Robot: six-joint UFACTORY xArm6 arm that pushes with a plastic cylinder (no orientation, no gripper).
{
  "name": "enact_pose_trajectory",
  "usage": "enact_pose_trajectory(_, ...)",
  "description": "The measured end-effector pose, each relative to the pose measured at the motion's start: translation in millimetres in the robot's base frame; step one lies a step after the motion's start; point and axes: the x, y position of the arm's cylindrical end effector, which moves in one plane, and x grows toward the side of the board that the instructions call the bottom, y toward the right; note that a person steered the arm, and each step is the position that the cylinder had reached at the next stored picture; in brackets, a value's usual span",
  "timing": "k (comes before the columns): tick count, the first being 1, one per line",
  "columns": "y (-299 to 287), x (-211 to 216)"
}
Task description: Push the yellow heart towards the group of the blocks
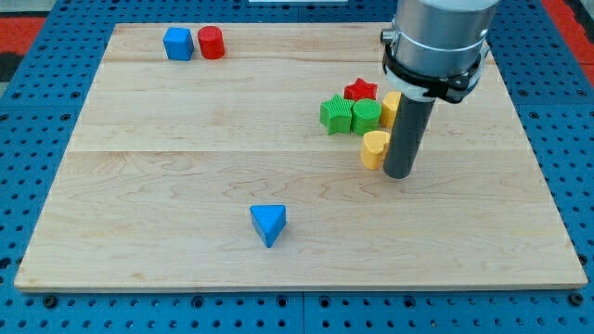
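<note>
Because our arm carried no jaws at all, only a rod, we could report them neither apart nor together, and all the work fell to my tip (400,174). It stood touching, or just beside, the yellow heart (375,148) on the view's right, low on the heart's flank. The heart lay just below the green blocks (352,115), with the red star (360,90) and another yellow block (391,106) (half hidden by the rod) behind them. We judged a short, slow push toward the view's upper left best, centred so the heart would not spin away across the surface (186,167).
</note>
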Motion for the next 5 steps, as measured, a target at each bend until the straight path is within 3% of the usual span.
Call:
enact_pose_trajectory(2,-39,-19)
enact_pose_trajectory(5,-26,-21)
